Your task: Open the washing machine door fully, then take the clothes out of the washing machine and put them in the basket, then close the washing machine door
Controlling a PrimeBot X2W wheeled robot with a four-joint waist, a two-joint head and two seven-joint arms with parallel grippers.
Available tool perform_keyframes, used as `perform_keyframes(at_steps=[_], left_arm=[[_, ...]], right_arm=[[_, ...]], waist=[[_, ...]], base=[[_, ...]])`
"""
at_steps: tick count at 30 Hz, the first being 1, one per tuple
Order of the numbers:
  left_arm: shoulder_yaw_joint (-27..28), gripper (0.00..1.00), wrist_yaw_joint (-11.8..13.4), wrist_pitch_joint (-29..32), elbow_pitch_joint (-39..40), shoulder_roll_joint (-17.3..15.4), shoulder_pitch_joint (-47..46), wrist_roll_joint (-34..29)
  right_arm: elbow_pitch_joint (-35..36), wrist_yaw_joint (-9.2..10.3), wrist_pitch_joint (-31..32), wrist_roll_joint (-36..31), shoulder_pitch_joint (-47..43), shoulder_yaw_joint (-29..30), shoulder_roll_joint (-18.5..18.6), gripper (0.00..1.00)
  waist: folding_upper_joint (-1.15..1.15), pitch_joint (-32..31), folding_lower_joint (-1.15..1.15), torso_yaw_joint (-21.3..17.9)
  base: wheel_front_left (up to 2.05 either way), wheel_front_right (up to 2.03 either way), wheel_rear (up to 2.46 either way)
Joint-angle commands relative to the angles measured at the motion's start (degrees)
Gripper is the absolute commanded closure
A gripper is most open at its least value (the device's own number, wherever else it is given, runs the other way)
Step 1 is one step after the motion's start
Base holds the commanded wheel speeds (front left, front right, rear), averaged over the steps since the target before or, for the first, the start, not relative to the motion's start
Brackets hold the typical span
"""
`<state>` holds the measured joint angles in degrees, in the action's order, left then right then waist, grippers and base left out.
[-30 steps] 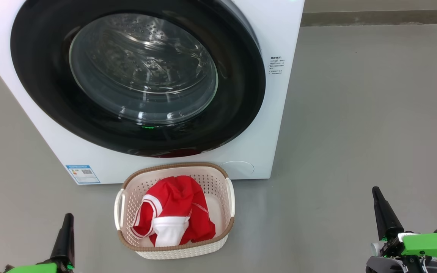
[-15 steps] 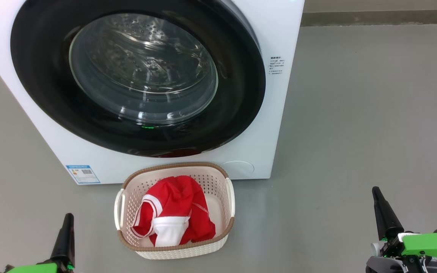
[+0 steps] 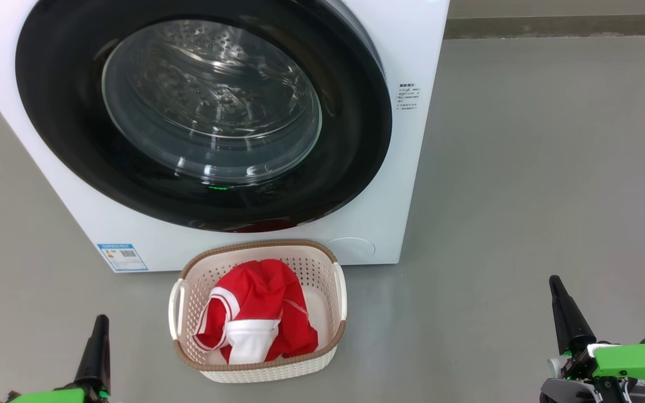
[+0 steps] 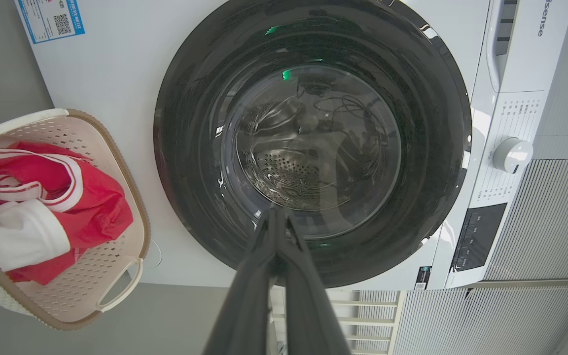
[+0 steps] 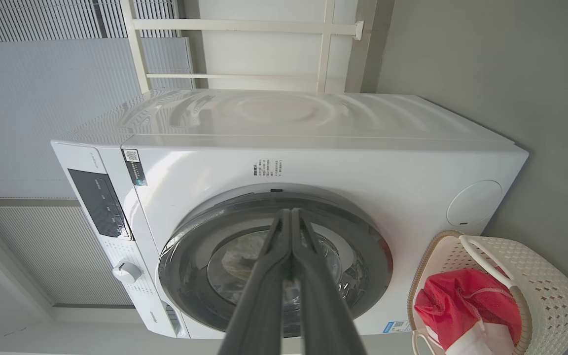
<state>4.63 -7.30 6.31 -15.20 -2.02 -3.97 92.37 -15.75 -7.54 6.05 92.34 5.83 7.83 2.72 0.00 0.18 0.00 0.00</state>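
Your left gripper (image 3: 100,322) and right gripper (image 3: 554,283): fingers pressed together, holding nothing, both well apart from the basket (image 3: 255,366). The basket sits between them and holds the clothes (image 3: 263,296). Just behind it stands the washing machine (image 3: 406,179); the washing machine door (image 3: 350,140) sits closed.

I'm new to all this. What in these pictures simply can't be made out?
Basket floor, head view: covered by the clothes.
Lower drum, head view: glare on the washing machine door and its black rim hide it.
Blue label print, head view: too small.
Left claw base, head view: cut off by the bottom edge.
Control panel text, right wrist view: too small.
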Motion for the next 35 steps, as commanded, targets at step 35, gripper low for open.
perform_keyframes(at_steps=[35], left_arm=[[2.0, 1.0, -0.2, 0.2, 1.2, -0.9, -2.2, -0.3]], right_arm=[[1.7, 0.05, 0.5, -0.2, 0.4, -1.2, 0.2, 1.0]], waist=[[0.0, 0.0, 0.0, 0.0]], base=[[0.0, 0.0, 0.0]])
